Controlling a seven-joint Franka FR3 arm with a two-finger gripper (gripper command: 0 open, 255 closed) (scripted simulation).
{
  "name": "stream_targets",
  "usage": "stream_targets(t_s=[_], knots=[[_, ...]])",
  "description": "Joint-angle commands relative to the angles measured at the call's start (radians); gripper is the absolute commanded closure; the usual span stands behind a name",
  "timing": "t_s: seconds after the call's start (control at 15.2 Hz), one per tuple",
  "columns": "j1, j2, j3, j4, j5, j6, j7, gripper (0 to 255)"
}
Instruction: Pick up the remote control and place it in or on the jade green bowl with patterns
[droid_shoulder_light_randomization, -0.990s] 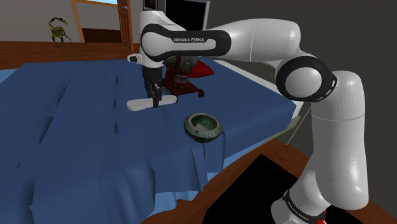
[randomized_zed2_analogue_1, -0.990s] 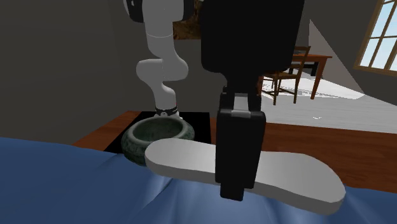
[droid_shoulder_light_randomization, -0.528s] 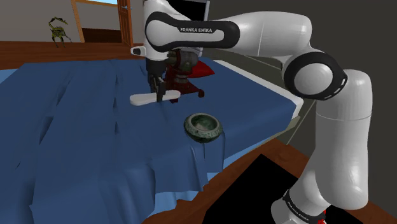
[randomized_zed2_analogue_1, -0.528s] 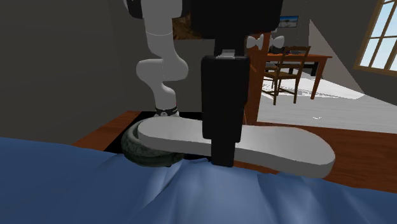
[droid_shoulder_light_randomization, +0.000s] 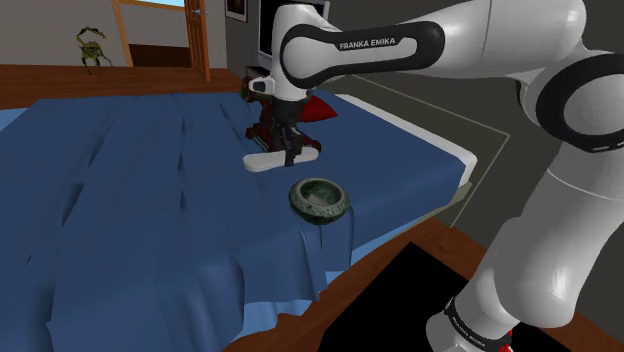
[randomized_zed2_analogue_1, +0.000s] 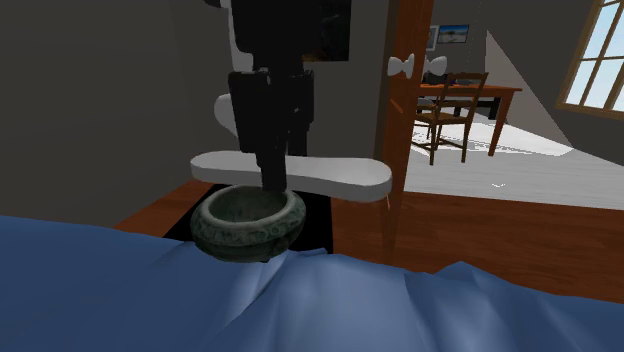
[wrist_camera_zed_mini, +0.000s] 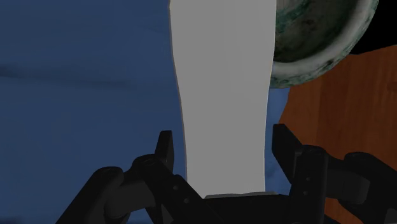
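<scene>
A plain white, flat remote control (droid_shoulder_light_randomization: 270, 158) hangs level in the air above the blue bed cover, with my black gripper (droid_shoulder_light_randomization: 291, 152) shut on its middle. In the second exterior view the remote (randomized_zed2_analogue_1: 335, 174) hovers just above and in front of the bowl's rim, the gripper (randomized_zed2_analogue_1: 272, 180) clasping it. The jade green patterned bowl (droid_shoulder_light_randomization: 318, 198) stands upright near the bed's corner, a short way from the remote toward the shoulder view's lower right. In the wrist view the remote (wrist_camera_zed_mini: 222, 89) runs out between both fingers (wrist_camera_zed_mini: 167, 154), and the bowl (wrist_camera_zed_mini: 318, 44) lies beside its far end.
A blue bed cover (droid_shoulder_light_randomization: 130, 210) with folds spreads over the shoulder view's left. A red and dark object (droid_shoulder_light_randomization: 300, 112) stands behind the gripper. Wooden floor (randomized_zed2_analogue_1: 480, 225), a wooden door (randomized_zed2_analogue_1: 408, 110) and a table with chairs (randomized_zed2_analogue_1: 470, 110) lie beyond the bed. A black area (droid_shoulder_light_randomization: 400, 300) borders the stand.
The gripper has lifted the remote off the bed cover and carried it toward the shoulder view's right, up close to the bowl.
</scene>
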Motion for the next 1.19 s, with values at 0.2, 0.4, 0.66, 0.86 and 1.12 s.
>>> stream_targets(t_s=[0.2,0.4,0.66,0.86,1.12], knots=[[-0.03,-0.188,-0.027,-0.232,0.022,0.044,-0.064,255],[-0.043,-0.298,-0.048,-0.349,0.028,0.05,-0.101,255],[-0.047,-0.327,-0.055,-0.418,0.029,0.091,-0.114,255],[-0.046,-0.318,-0.054,-0.45,0.029,0.132,-0.114,255],[-0.046,-0.304,-0.053,-0.49,0.029,0.186,-0.115,255]])
